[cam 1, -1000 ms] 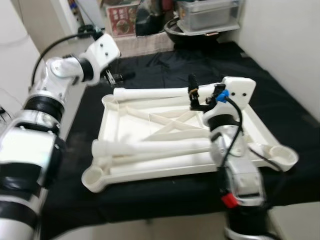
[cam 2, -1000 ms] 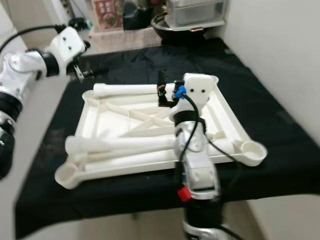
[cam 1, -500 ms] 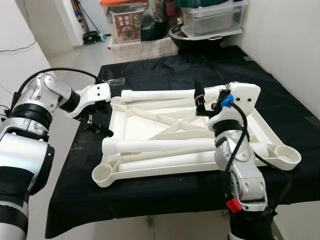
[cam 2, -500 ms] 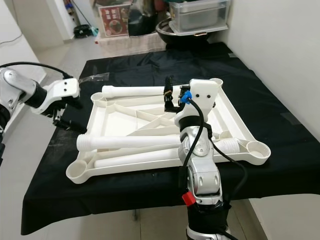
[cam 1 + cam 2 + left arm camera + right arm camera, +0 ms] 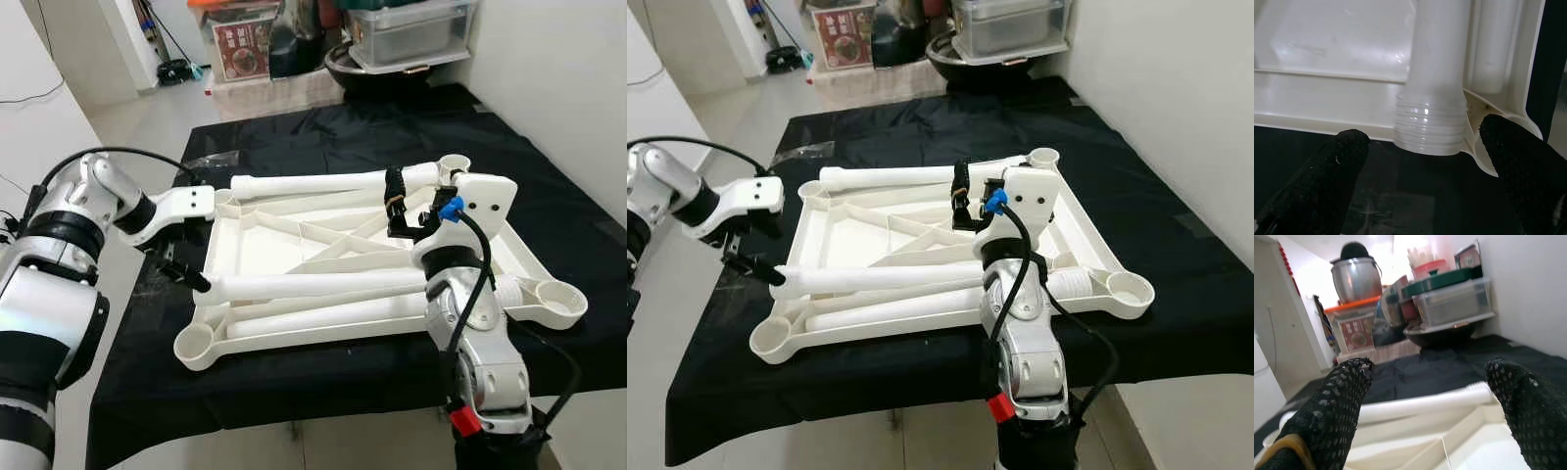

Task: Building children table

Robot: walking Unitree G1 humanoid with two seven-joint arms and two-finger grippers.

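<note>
The white plastic table top (image 5: pixel 257 245) lies upside down on a black-covered table (image 5: pixel 323 132). Several white legs rest across it: one along the far rim (image 5: pixel 313 183), two near the front (image 5: pixel 313 285). My left gripper (image 5: pixel 184 270) is open at the top's left edge. Its fingers (image 5: pixel 1327 176) flank the threaded end of the upper front leg (image 5: pixel 1431 125) without touching it. My right gripper (image 5: pixel 400 204) is open and held above the middle of the top, with nothing between its fingers (image 5: pixel 1337 401). It points toward the far leg (image 5: pixel 1420 404).
Round leg sockets sit at the top's corners (image 5: pixel 193 343), (image 5: pixel 560 302), (image 5: pixel 453 164). The threaded end of the lower front leg lies near the right socket. Storage boxes and a dark pot (image 5: pixel 392 44) stand beyond the table. There is a white wall on the right and open floor on the left.
The camera has shifted. My left arm came down from the table's far left corner to the left end of the front leg. The right gripper has stayed open above the top.
</note>
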